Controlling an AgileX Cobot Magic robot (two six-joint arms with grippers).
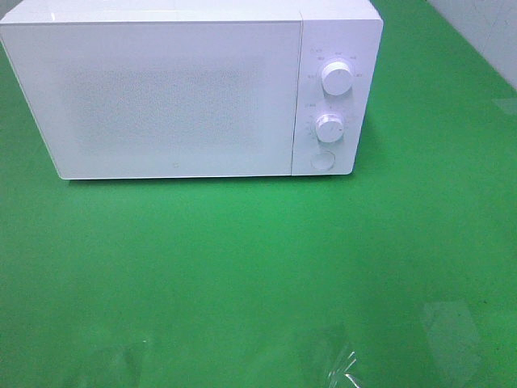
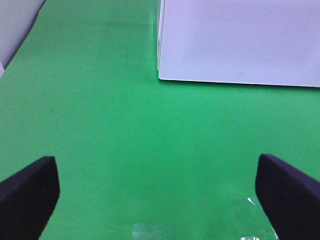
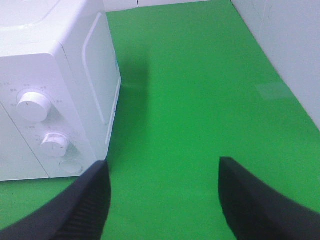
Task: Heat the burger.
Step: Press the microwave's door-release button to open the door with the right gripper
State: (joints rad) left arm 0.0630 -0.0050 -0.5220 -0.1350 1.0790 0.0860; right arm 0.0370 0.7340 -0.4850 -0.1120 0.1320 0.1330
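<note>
My left tool (image 2: 157,197) stands with its fingers (image 2: 30,192) wide apart and nothing between them, above the green bench (image 1: 242,267). My right tool (image 3: 165,197) is also spread apart and empty, near the control-panel end of the microwave (image 1: 161,89). The microwave sits at the bench's far edge, door shut, with two knobs (image 1: 337,78) above a round button (image 1: 322,159). The burger appears in no view, so I cannot tell where it is.
</note>
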